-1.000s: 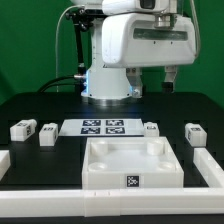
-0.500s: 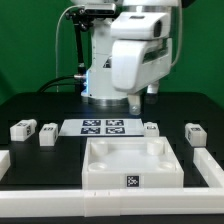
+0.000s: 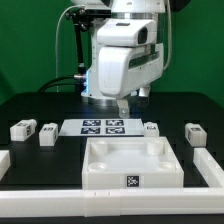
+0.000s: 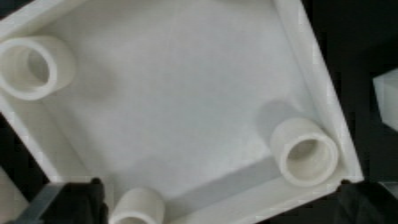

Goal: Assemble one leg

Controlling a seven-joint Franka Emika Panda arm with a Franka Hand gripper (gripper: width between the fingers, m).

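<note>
Several small white legs lie on the black table. Two are at the exterior view's left (image 3: 23,128) (image 3: 46,135) and two at its right (image 3: 151,127) (image 3: 194,133). My gripper (image 3: 133,100) hangs open and empty above the table, behind the large white tray (image 3: 130,172) and above the marker board (image 3: 103,126). None of the legs is touched. In the wrist view my gripper (image 4: 217,206) looks down on the tray (image 4: 178,110) with its round corner holes (image 4: 306,158). Its dark fingers (image 4: 68,198) stand wide apart at the picture's edge.
White rails run along the table's front (image 3: 100,205), the exterior view's left (image 3: 4,160) and its right (image 3: 212,168). The robot's base (image 3: 105,85) stands behind the marker board.
The arm has swung toward the exterior view's left and come lower, now over the marker board. The gripper stays open and empty. The legs and tray have not moved.
</note>
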